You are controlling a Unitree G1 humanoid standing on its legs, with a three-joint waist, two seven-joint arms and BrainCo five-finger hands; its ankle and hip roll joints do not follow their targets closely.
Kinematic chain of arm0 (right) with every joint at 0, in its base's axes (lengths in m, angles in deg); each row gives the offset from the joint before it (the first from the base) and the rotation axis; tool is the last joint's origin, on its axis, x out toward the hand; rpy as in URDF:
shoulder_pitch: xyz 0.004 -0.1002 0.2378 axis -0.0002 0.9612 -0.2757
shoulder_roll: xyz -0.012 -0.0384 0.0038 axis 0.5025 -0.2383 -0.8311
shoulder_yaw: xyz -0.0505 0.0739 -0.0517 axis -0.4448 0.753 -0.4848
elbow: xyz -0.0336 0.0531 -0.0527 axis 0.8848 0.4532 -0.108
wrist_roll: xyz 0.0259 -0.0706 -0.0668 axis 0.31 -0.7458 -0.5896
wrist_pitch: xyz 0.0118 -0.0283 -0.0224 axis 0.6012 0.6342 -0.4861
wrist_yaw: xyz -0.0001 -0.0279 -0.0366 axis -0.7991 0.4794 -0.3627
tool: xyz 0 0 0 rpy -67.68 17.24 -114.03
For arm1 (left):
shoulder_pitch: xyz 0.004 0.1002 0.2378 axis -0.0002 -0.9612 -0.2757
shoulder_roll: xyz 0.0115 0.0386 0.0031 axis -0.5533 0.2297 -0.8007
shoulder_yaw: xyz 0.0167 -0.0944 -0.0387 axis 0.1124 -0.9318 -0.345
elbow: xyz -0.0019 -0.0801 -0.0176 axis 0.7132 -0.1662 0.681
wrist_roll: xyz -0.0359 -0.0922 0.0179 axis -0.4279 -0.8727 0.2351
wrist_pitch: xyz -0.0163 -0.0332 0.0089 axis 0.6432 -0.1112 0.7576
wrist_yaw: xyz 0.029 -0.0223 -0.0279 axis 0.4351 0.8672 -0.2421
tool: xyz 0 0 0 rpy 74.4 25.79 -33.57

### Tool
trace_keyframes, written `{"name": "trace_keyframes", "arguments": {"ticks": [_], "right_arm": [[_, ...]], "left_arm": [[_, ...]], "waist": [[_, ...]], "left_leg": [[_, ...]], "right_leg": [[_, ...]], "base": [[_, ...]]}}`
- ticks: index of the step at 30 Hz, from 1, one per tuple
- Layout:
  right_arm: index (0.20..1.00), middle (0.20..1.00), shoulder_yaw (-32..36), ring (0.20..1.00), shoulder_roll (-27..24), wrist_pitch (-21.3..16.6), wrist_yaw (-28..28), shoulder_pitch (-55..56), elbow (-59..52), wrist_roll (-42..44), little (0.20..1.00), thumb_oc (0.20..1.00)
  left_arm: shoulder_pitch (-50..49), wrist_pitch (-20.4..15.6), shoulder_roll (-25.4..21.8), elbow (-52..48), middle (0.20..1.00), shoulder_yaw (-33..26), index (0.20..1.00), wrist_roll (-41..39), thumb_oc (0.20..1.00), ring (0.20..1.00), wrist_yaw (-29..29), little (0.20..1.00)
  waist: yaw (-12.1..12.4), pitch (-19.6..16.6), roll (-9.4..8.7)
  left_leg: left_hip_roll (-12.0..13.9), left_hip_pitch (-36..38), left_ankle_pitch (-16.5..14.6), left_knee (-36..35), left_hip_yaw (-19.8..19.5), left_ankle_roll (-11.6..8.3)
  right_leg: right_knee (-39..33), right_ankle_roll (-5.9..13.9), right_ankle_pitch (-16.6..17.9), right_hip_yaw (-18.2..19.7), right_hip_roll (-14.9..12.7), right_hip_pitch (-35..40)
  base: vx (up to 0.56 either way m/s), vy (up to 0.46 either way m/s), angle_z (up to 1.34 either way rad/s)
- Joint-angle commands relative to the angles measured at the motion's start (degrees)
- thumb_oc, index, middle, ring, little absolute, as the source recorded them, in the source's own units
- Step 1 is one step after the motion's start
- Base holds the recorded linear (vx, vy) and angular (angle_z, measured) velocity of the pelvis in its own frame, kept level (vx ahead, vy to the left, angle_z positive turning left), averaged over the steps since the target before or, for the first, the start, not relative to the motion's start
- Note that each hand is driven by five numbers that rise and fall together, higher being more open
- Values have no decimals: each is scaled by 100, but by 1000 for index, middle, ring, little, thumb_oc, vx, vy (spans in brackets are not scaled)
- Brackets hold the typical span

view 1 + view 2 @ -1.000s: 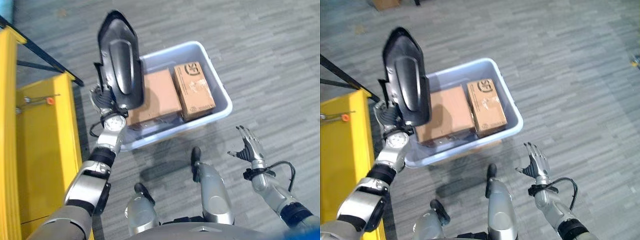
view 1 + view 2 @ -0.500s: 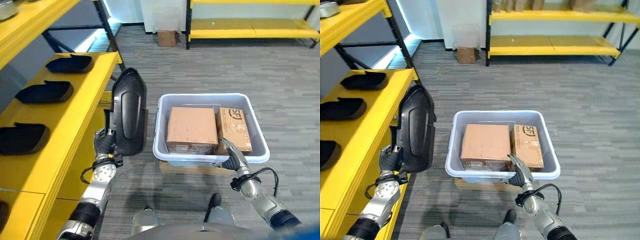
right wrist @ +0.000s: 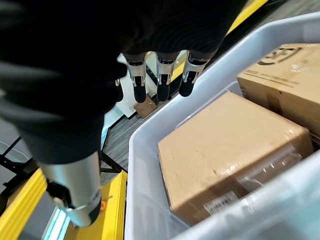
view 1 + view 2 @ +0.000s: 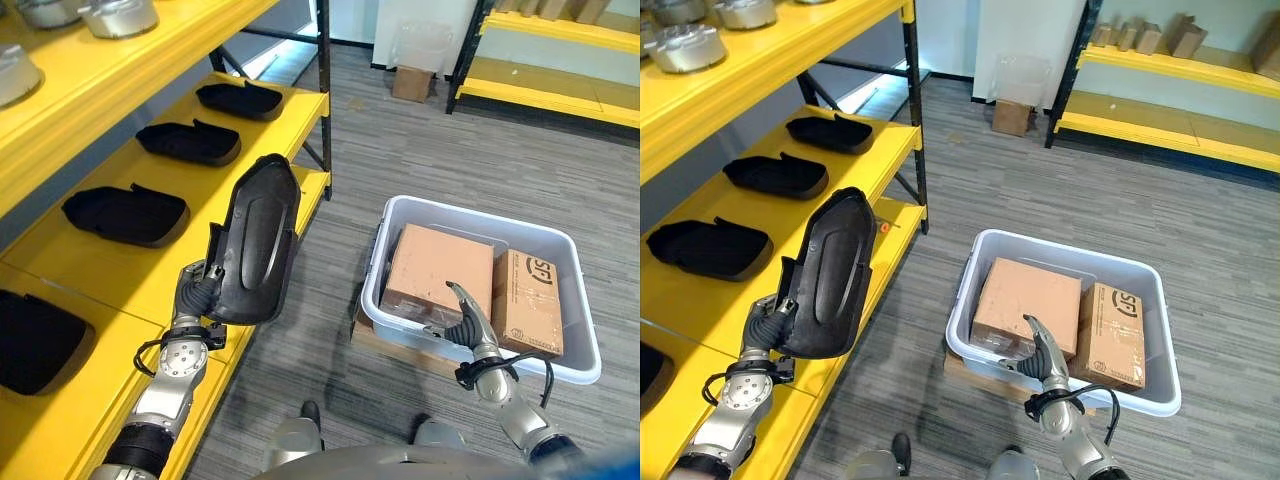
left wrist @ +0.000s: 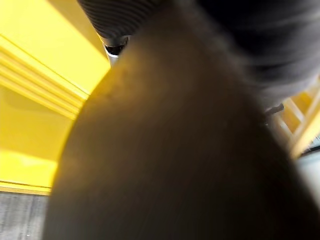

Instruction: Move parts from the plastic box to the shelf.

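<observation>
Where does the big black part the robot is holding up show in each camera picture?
Left eye view: black part, left of centre, upright in the left robot hand, at the yellow shelf edge.
Right eye view: same part, lower left.
Left wrist view: dark surface pressed close to the camera, presumably the part.
Right wrist view: not seen; right robot hand above the plastic box.
Shared landmark: the yellow shelf.

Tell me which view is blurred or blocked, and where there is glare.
Left wrist view: the black part sits against the lens, a dark out-of-focus mass. Right wrist view: right hand and cardboard box in focus. Eye views: pale floor glare behind the yellow shelf; left hand clear.
</observation>
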Motion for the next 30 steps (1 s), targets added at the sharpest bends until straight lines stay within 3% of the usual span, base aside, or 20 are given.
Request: {"name": "trace_keyframes", "arguments": {"ticks": [1, 5, 8, 9, 11, 13, 16, 18, 20, 23, 26, 27, 30], "right_arm": [[1000, 1000, 67, 1000, -197, -460, -37, -127, -213, 278, 1000, 1000], [1000, 1000, -123, 1000, -239, -463, -108, -352, -282, 601, 1000, 1000], [1000, 1000, -106, 1000, -249, -487, -168, -274, -403, 615, 1000, 1000], [1000, 1000, -77, 1000, -270, -473, -117, -151, -529, 615, 1000, 1000], [1000, 1000, -4, 1000, -339, -265, 124, 106, -836, 726, 1000, 1000], [1000, 1000, -86, 1000, -355, -147, 130, -92, -663, 688, 1000, 1000], [1000, 1000, -146, 1000, -352, -91, 176, -267, -469, 698, 1000, 1000], [1000, 1000, -111, 1000, -395, -160, 125, -232, -464, 651, 1000, 1000], [1000, 1000, -101, 1000, -441, -197, 68, -198, -506, 609, 1000, 1000], [1000, 1000, -83, 1000, -482, -291, 25, -167, -486, 595, 1000, 1000], [1000, 1000, -30, 1000, -403, -305, -3, -116, -465, 717, 1000, 1000], [1000, 1000, -66, 1000, -318, -270, 3, -154, -454, 736, 1000, 1000], [1000, 1000, -102, 1000, -242, -197, -47, -184, -519, 687, 1000, 1000]], "left_arm": [[202, -621, 45, -828, 200, -122, 200, 80, 200, 200, 24, 200], [-25, -664, 217, -874, 200, -29, 200, 85, 200, 200, 144, 200], [-100, -704, 229, -896, 200, -29, 200, 189, 200, 200, 222, 200], [-82, -726, 218, -901, 200, -2, 200, 205, 200, 200, 343, 200], [156, -745, 182, -799, 200, 221, 200, 221, 200, 200, 681, 200], [402, -757, 143, -673, 200, 428, 200, 343, 200, 200, 383, 200], [500, -741, 99, -732, 200, 442, 200, 263, 200, 200, 325, 200], [498, -694, 87, -784, 200, 367, 200, 236, 200, 200, 284, 200], [436, -651, 78, -801, 200, 294, 200, 226, 200, 200, 261, 200], [429, -577, 47, -800, 200, 271, 200, 269, 200, 200, 231, 200], [456, -461, -44, -746, 200, 384, 200, 422, 200, 200, 124, 200], [379, -477, -62, -767, 200, 350, 200, 462, 200, 200, 136, 200], [239, -575, -105, -813, 200, 269, 200, 581, 200, 200, 152, 200]], "waist": [[120, -94, 112], [350, -48, 118], [340, -35, 127], [260, -31, 130], [-185, -62, 62], [-328, -92, 15], [-341, -135, 53], [-359, -212, 115], [-334, -263, 192], [-359, -267, 276], [-347, -268, 270], [-246, -227, 264], [-107, -172, 270]], "left_leg": [[-381, -123, -582, 471, -348, -76], [-387, -478, -309, 398, -832, -148], [-333, -527, -253, 382, -757, -195], [-239, -572, -230, 424, -375, -240], [325, -637, -324, 1010, 1373, -343], [650, -539, -667, 1467, 1696, -298], [1173, -462, -378, 2098, 1860, -442], [1464, -280, -58, 2110, 1712, -609], [1476, -165, 103, 1937, 1373, -696], [1381, 19, -73, 1598, 1388, -671], [1062, 186, -482, 1111, 1426, -457], [934, 169, -411, 907, 1340, -342], [797, 179, -366, 726, 1180, -295]], "right_leg": [[50, -68, -217, 127, 489, 338], [-295, -220, -207, 132, 582, 395], [-315, -222, -211, 46, 569, 406], [-309, -200, -215, -118, 520, 434], [-270, -115, -194, -818, 237, 500], [-28, -88, -354, -1008, 61, 415], [120, -225, -494, -1164, 42, 352], [283, -276, -560, -1188, -11, 220], [445, -261, -597, -1089, -101, 103], [677, -139, -636, -1130, -271, 26], [755, 107, -497, -1119, -519, 122], [657, 172, -282, -1135, -612, 115], [605, 310, -158, -1126, -732, 150]], "base": [[-24, -166, 36], [-74, -182, 36], [-44, -74, 41], [-116, -37, 73], [-168, 18, 207], [-120, 115, 266], [-121, 159, 32], [-113, 319, 37], [-96, 332, 26], [-117, 400, 8], [-185, 661, 72], [-200, 480, 53], [-204, 388, 46]]}}
